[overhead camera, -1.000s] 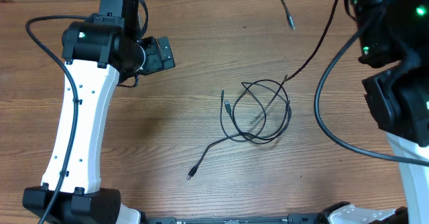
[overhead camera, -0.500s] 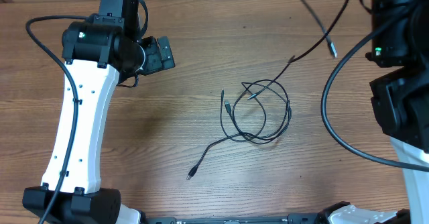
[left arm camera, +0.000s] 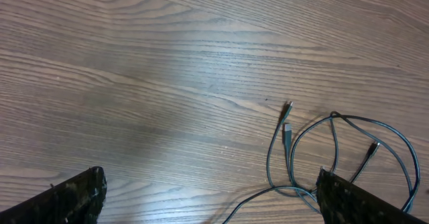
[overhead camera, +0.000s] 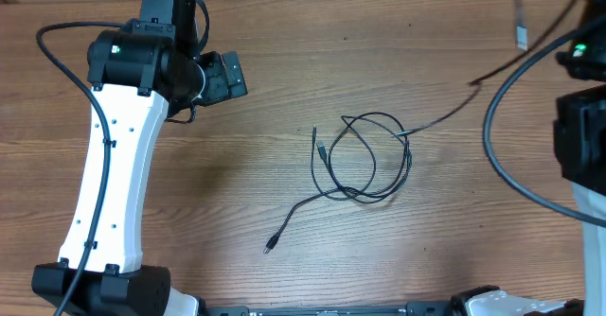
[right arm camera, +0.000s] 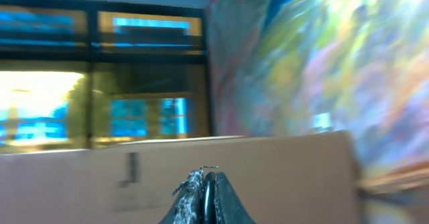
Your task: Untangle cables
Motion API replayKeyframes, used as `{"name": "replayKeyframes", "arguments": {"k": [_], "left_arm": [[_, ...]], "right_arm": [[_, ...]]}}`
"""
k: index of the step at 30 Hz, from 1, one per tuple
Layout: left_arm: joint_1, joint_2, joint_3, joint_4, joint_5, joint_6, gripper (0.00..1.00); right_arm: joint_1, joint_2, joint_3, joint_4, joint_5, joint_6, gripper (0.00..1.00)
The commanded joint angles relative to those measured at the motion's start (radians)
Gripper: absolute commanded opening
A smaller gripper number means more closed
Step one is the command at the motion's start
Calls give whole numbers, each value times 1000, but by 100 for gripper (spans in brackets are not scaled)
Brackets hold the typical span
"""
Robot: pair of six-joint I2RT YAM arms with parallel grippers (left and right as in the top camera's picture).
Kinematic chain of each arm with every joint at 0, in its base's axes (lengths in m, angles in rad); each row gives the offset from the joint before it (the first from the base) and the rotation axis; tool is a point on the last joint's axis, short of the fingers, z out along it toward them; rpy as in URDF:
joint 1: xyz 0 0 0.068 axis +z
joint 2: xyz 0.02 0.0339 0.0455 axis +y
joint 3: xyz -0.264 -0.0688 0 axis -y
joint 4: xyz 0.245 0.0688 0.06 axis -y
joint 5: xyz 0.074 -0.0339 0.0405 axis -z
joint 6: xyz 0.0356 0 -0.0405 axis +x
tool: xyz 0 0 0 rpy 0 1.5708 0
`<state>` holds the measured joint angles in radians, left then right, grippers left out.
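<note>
The cables (overhead camera: 365,160) lie in a loose black tangle of loops mid-table, with one free plug end (overhead camera: 270,245) trailing toward the front. One strand (overhead camera: 440,119) rises slack from the tangle to the upper right, and its plug tip (overhead camera: 520,38) dangles near the top edge. My right gripper (right arm camera: 206,178) is shut with a thin black cable pinched at its tips; in the overhead view it cannot be made out. My left gripper (overhead camera: 227,75) hovers left of the tangle, wide open and empty (left arm camera: 214,200), with the cables (left arm camera: 335,150) by its right finger.
The wooden table (overhead camera: 284,212) fills the overhead view. The white left arm (overhead camera: 114,184) spans the left side. A thick black arm wire (overhead camera: 502,165) arcs beside the right arm. A cardboard wall (right arm camera: 268,170) faces the right wrist camera.
The right arm has swung to the right with the pinched cable, drawing a strand out of the tangle and carrying the dangling plug rightward. The left arm has stayed still.
</note>
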<state>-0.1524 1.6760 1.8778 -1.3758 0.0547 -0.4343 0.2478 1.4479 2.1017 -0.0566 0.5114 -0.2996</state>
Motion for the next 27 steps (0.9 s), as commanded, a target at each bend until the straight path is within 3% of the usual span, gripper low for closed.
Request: {"name": "replayKeyframes", "arguments": {"k": [1, 7, 15, 27], "left_arm": [[2, 5, 2, 0, -6, 8, 100], [2, 5, 2, 0, -6, 8, 100], [2, 5, 2, 0, -6, 8, 100], [2, 5, 2, 0, -6, 8, 100]], "right_arm": [[-71, -29, 13, 10, 61, -127, 4], [-225, -29, 13, 2, 72, -208, 4], [-388, -27, 13, -91, 71, -200, 4], [-518, 87, 12, -335, 71, 6, 4]]}}
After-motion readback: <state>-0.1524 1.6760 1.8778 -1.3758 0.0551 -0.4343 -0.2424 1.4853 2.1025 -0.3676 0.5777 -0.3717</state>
